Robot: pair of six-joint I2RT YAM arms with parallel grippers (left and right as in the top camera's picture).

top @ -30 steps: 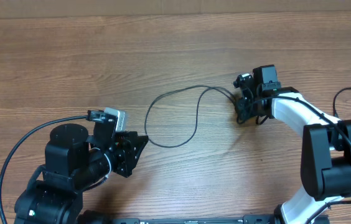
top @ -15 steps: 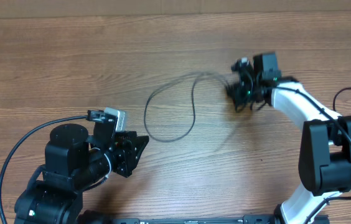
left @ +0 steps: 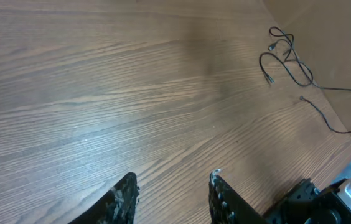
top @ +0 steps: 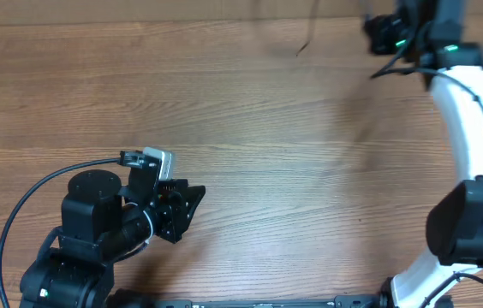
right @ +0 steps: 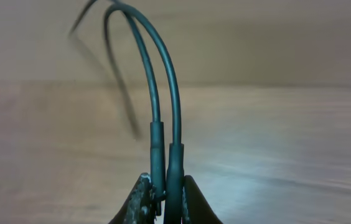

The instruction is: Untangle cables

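Thin black flexible cable (right: 176,165): two strands with moulded sleeves stand side by side in the right gripper (right: 163,188). The jaws are closed hard on them just below the sleeves. From the pinch both strands arch up and over, so the rest hangs free in the air. From overhead we see only a blurred dark streak near the far edge of the brown wood-grain table (top: 224,128).

Why held so, as we judge it: gripping by the stiff ends and lifting high lets the slack drop out of its loop under its own weight. It also carries this cable clear of the others.

Second lot: loose black cords with small plugs (left: 284,57) lie in a small heap at the right side of the table. Another strand trails just beside them. They are well apart from the lifted cable.

Left gripper (left: 172,194): high over bare wood at the near left, jaws partly parted, nothing between them. We take it to be waiting.

Against one second ago: the cable then lay as an open loop on the table's middle, with the right gripper at its right end. Now the loop is off the wood entirely. The white right arm (top: 473,120) has swung up and away to the far right corner. Left arm unmoved.
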